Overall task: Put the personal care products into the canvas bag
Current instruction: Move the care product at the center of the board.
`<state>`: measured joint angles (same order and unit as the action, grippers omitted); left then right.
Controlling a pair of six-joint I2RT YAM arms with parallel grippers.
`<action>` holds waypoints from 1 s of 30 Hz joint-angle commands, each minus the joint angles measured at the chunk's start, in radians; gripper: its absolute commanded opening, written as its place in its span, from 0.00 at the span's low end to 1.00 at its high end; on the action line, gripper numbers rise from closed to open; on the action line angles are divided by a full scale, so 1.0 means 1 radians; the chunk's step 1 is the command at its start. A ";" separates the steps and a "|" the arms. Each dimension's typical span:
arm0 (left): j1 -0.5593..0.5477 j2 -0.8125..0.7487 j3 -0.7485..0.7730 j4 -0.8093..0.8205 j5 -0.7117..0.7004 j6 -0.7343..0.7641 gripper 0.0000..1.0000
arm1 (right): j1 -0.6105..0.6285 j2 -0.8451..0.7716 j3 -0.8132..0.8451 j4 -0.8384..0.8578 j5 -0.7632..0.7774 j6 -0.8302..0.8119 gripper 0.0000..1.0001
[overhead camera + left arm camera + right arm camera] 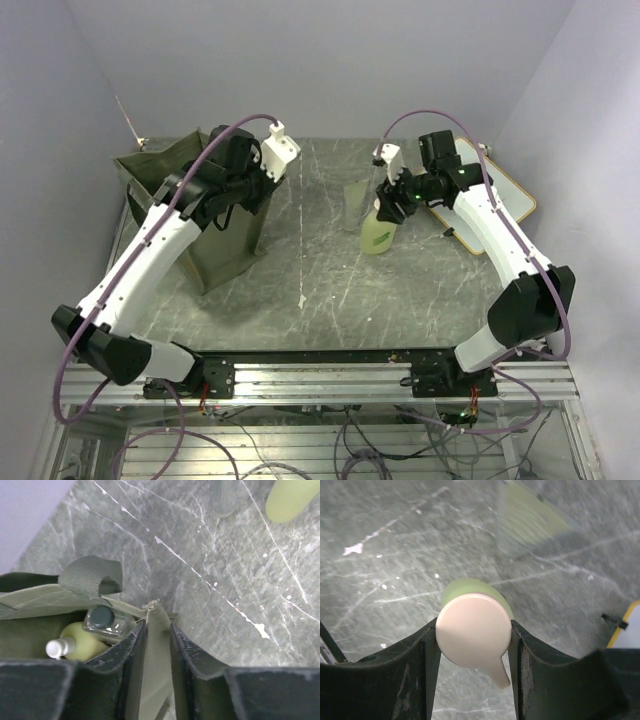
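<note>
Marble tabletop (320,275), bottle (470,587) inside right end effector (474,630)

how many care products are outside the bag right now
2: the yellow-green bottle mid-table, its cap clamped by the right gripper, and the translucent grey tube just left of it in the top view. Others may be hidden from view.

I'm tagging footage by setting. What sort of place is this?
Probably a robotics lab work cell: plain walls box in a grey stone-look table, and an aluminium rail with loose cables runs along its near edge.
</note>
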<state>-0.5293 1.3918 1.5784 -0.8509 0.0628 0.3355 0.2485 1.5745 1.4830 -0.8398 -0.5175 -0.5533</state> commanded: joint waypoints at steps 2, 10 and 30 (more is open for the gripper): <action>-0.018 -0.080 -0.020 0.063 -0.022 0.009 0.46 | 0.133 -0.069 0.095 0.038 -0.046 0.009 0.00; -0.018 -0.127 -0.011 0.049 -0.042 -0.017 0.67 | 0.349 -0.007 0.106 0.084 -0.076 -0.005 0.00; 0.149 -0.233 -0.096 0.110 0.007 -0.102 0.96 | 0.517 0.085 -0.066 0.300 -0.070 0.052 0.17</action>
<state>-0.3981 1.1381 1.4937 -0.7860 0.0471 0.2634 0.7612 1.6676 1.4147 -0.6346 -0.5716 -0.5129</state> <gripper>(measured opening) 0.894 0.497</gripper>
